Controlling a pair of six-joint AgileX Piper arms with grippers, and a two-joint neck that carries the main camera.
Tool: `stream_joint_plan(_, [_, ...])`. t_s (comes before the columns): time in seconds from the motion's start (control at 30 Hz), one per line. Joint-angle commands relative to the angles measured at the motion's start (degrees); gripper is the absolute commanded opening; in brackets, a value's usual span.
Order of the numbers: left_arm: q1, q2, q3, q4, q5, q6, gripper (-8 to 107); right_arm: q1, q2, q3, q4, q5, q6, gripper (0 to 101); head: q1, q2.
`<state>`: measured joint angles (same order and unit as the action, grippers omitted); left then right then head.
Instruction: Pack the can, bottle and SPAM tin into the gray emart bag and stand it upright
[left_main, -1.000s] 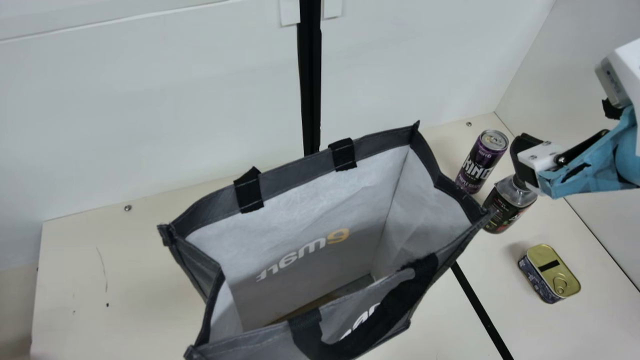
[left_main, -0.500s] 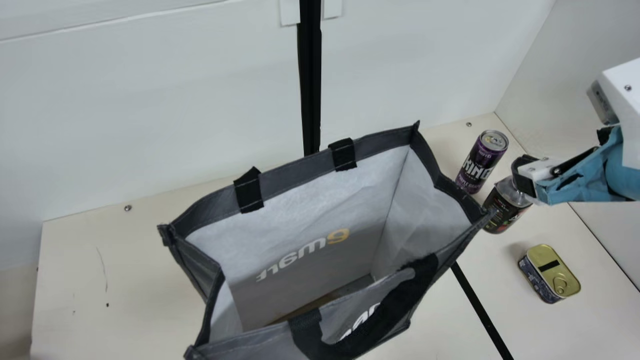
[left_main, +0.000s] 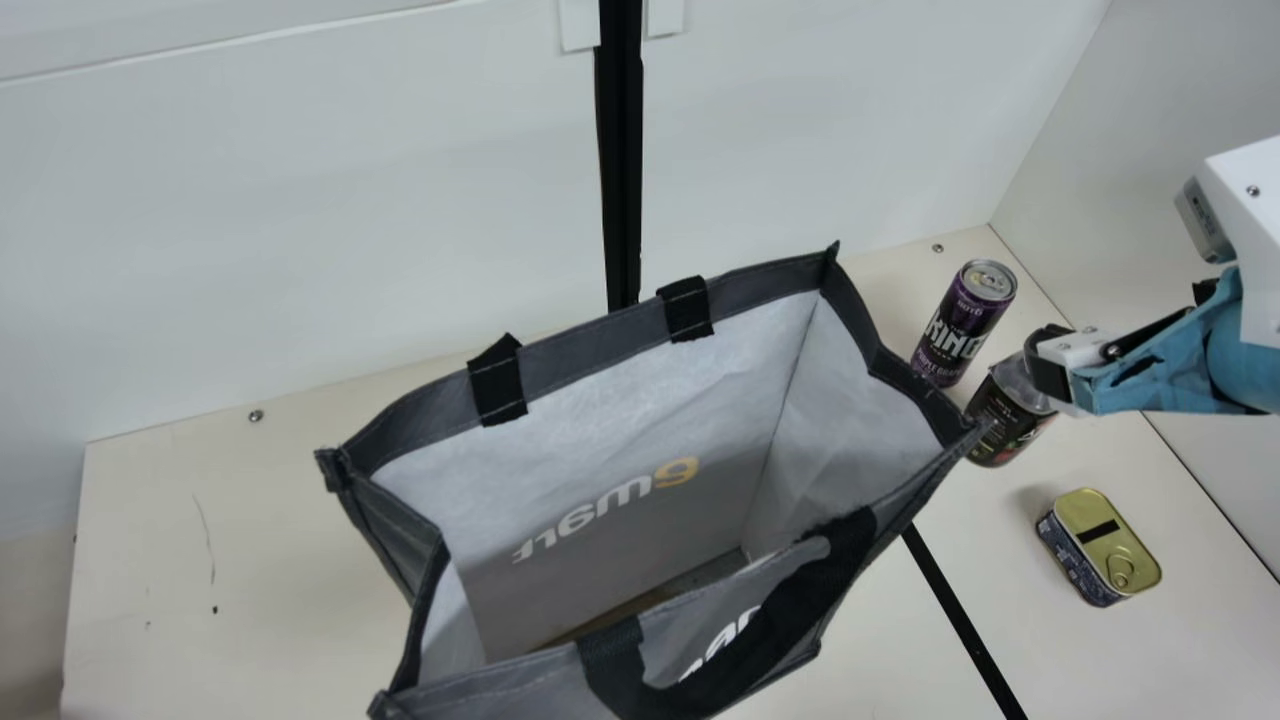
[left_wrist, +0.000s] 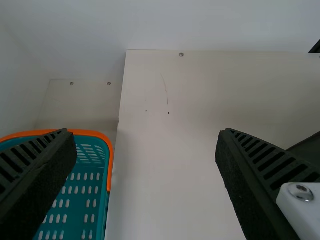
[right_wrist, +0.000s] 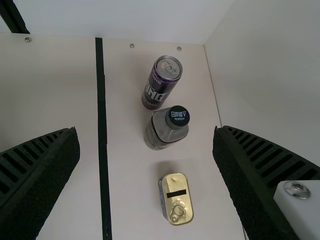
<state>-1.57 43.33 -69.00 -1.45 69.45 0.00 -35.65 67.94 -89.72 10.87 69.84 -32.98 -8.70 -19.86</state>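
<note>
The gray emart bag (left_main: 610, 455) stands upright on the cream counter (left_main: 230, 600), its mouth open upward, between the counter's left and right edges. On its far side, 2 black handle tabs (left_main: 688, 309) fold over the rim; on its near side, a black handle (left_main: 800, 600) loops down.

Over toward the counter's right edge are the 3 goods, all outside the bag. The purple can (left_main: 965, 322) stands nearest the far right corner. Just beside it, farther from the back edge, stands the bottle (left_main: 1008, 418), with a dark cap (right_wrist: 178, 115). Nearer the front edge, the SPAM tin (left_main: 1105, 548) lies flat, its gold lid up, with a pull ring and a black strip.

The right gripper (left_main: 1045, 365) hangs over the bottle's side of the counter. Its jaws are spread wide, and in the right wrist view the bottle shows apart from both.

The left gripper (left_wrist: 146, 134) has its jaws wide too, with bare counter between them in its wrist view. Beyond the counter's left edge sits a teal basket (left_wrist: 110, 155) with an orange rim.
</note>
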Motion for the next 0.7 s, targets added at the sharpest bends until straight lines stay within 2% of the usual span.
stream_joint_plan(0.0, [0.00, 0.00, 0.00, 0.00, 0.00, 0.00, 90, 0.00, 0.00, 0.00, 0.00, 0.00, 0.00, 95, -1.30, -0.14])
stream_joint_plan(0.67, [0.00, 0.00, 0.00, 0.00, 0.00, 0.00, 90, 0.00, 0.00, 0.00, 0.00, 0.00, 0.00, 95, -1.30, -0.14])
